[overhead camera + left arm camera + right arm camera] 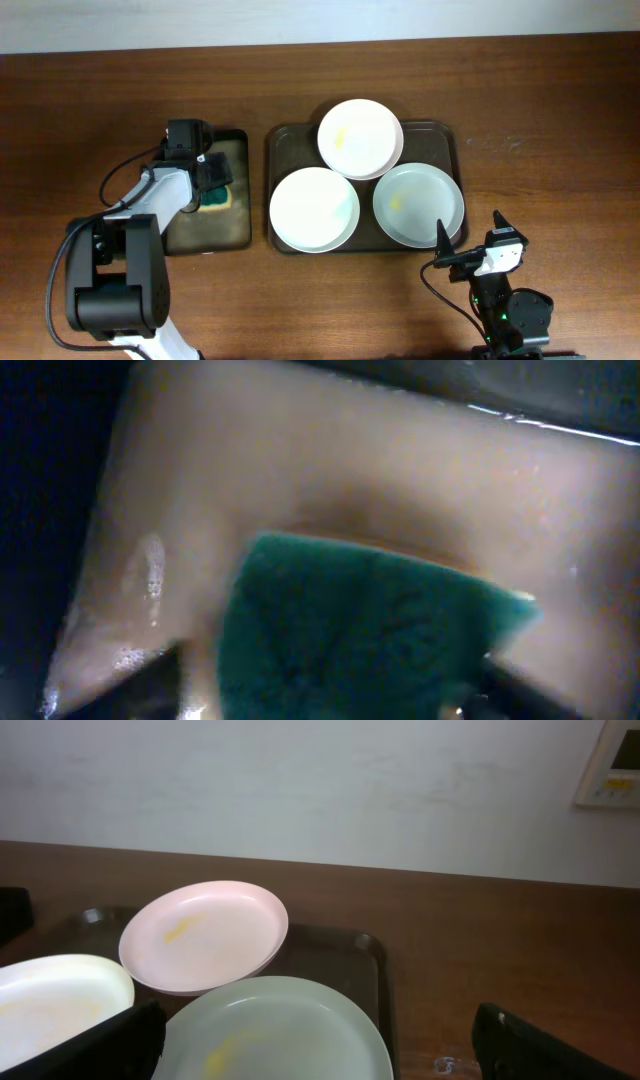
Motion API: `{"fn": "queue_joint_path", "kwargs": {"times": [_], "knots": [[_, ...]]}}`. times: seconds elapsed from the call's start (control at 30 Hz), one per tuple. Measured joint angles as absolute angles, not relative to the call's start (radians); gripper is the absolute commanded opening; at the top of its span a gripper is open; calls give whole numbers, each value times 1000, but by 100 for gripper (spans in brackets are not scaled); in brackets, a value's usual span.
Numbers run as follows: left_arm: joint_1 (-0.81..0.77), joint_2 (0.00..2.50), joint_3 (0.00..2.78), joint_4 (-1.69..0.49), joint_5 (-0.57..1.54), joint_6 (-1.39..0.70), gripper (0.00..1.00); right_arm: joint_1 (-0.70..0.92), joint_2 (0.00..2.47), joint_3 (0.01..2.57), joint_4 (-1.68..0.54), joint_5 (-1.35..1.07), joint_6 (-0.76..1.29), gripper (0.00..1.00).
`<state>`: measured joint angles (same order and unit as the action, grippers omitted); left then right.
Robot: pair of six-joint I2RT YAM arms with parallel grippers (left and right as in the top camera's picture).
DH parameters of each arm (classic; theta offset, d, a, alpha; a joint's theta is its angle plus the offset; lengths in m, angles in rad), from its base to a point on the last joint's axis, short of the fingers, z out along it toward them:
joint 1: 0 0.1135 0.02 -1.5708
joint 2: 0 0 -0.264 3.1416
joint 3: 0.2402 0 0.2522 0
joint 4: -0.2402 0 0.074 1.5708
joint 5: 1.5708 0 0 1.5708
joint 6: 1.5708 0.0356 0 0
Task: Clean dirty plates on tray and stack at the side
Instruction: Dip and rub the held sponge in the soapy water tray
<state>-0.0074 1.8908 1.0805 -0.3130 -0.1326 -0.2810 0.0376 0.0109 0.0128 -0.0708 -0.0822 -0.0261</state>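
Three plates lie on the large brownish tray (pixel 440 135): one at the back (pixel 360 138) with a yellow smear, one front left (pixel 314 209), one front right (pixel 418 205) with a small yellow smear. My left gripper (pixel 212 178) hangs over a green sponge (pixel 218 199) in the small dark tray. In the left wrist view its fingers (pixel 335 695) are open on either side of the sponge (pixel 370 620). My right gripper (pixel 470 232) is open and empty, just in front of the front-right plate (pixel 275 1030). The back plate (pixel 205 935) and the left plate (pixel 55 1000) lie beyond it.
The small dark tray (pixel 195 235) to the left of the large tray holds soapy water (pixel 350 470). Bare wooden table (pixel 540 130) lies to the right of the large tray's rim (pixel 378 960). A wall runs behind the table.
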Motion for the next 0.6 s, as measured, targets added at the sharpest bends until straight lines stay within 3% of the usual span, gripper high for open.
{"fn": "queue_joint_path", "kwargs": {"times": [0.03,0.13,0.27,0.33,0.37,0.6], "knots": [[-7,1891,1081,-316,-135,-278,34,38,11,13,-71,-82,-27,98],[-7,1891,1081,-326,-139,-280,0,38,11,13,-71,-82,-26,98],[-7,1891,1081,-333,-140,-277,0,38,11,13,-71,-82,-26,98],[-7,1891,1081,-332,-140,-277,87,38,11,13,-71,-82,-27,98],[-7,1891,1081,-333,-140,-279,99,38,11,13,-71,-82,-26,98],[-4,1886,1089,-430,-146,-284,100,38,11,13,-71,-82,-27,98]]}}
